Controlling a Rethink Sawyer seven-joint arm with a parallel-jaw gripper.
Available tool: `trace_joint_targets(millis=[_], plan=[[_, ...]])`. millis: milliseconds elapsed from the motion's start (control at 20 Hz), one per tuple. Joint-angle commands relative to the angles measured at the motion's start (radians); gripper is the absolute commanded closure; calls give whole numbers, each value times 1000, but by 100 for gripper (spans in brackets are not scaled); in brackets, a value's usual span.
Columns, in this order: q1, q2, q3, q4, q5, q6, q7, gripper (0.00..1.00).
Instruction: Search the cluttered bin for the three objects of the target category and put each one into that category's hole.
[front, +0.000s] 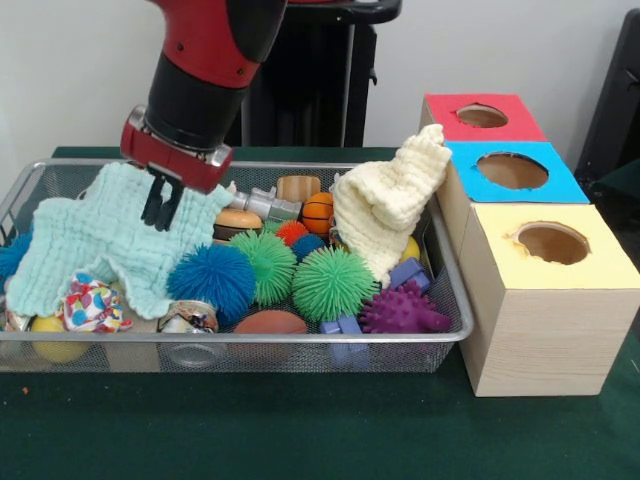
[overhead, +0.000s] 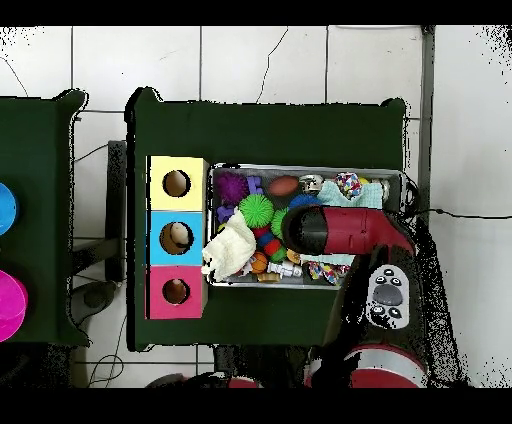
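The bin (front: 240, 338) is a wide wire-mesh basket full of toys; it also shows in the overhead view (overhead: 300, 168). My gripper (front: 161, 222) hangs over the bin's left part, its tips down on a mint-green cloth (front: 90, 245) that lies rumpled over the toys. The fingers (front: 153, 205) stand close together; I cannot tell whether they pinch the cloth. Three hole boxes stand right of the bin: red (front: 440, 108), blue (front: 470, 165) and yellow (front: 500, 235). In the overhead view my arm (overhead: 340, 232) hides the gripper.
In the bin lie a blue spiky ball (front: 212, 280), green spiky balls (front: 333, 283), a purple spiky ball (front: 402, 312), a brown football (front: 270, 322), a small basketball (front: 317, 212) and a patterned ball (front: 93, 303). A cream cloth (front: 390, 200) drapes over the bin's right end.
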Motion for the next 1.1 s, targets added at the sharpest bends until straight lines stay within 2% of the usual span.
trace_joint_targets(millis=[50, 200, 450, 800, 850, 1100], plan=[[43, -8, -24, -18, -8, 143, 69, 100], [55, -7, -47, -6, -10, 136, 101, 100], [54, -13, -46, 39, 2, 50, 124, 100], [50, 4, -49, 17, 6, 39, 120, 100], [50, 4, -53, 22, 9, 42, 124, 0], [38, 2, -51, 42, 11, 20, 128, 0]])
